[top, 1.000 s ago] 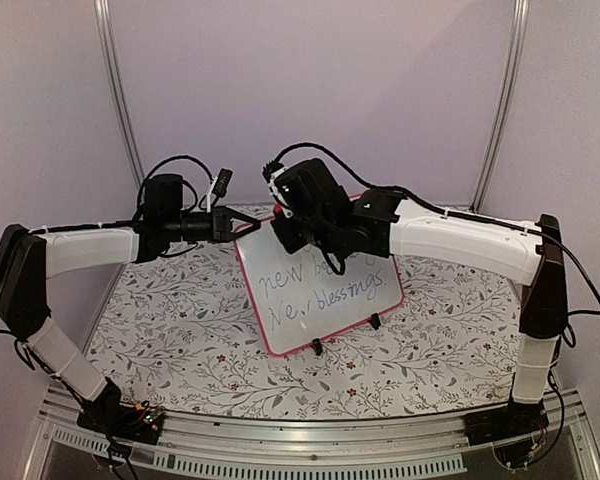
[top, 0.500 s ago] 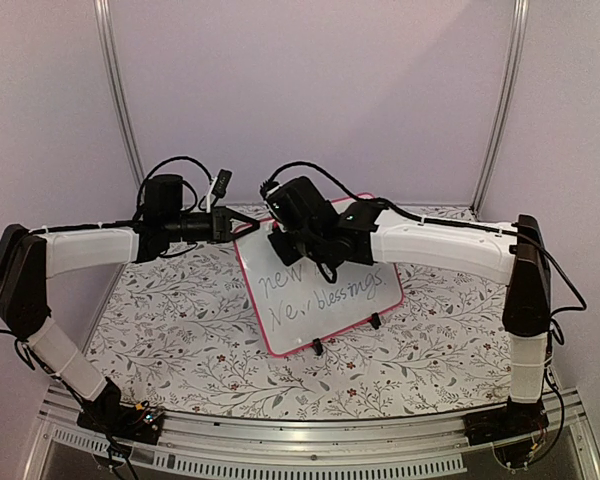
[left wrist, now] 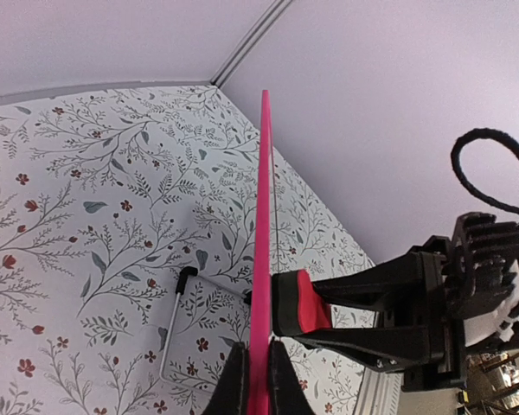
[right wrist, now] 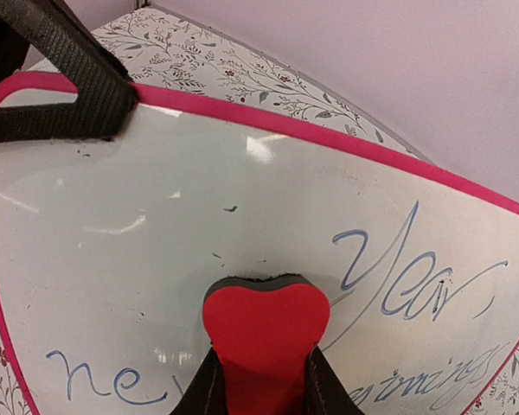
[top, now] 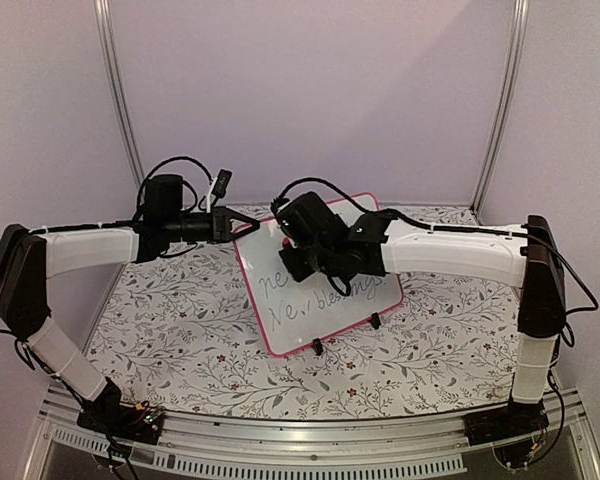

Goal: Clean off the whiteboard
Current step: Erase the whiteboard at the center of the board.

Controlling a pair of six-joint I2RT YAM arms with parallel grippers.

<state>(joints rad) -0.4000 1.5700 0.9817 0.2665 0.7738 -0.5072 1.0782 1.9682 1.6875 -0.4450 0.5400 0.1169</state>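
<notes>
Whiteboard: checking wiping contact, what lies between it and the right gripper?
A red eraser, clamped in the right gripper, touching the whiteboard; right wrist view.

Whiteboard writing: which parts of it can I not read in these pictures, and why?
Top external: the right tool covers most of the upper line on the whiteboard.
Left wrist: whiteboard seen edge-on, its face hidden.
Right wrist: the eraser and the bottom edge cut off the lower words.

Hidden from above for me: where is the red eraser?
Right wrist view: the eraser is held in the right end effector, pressed against the whiteboard just left of "Year".
</notes>
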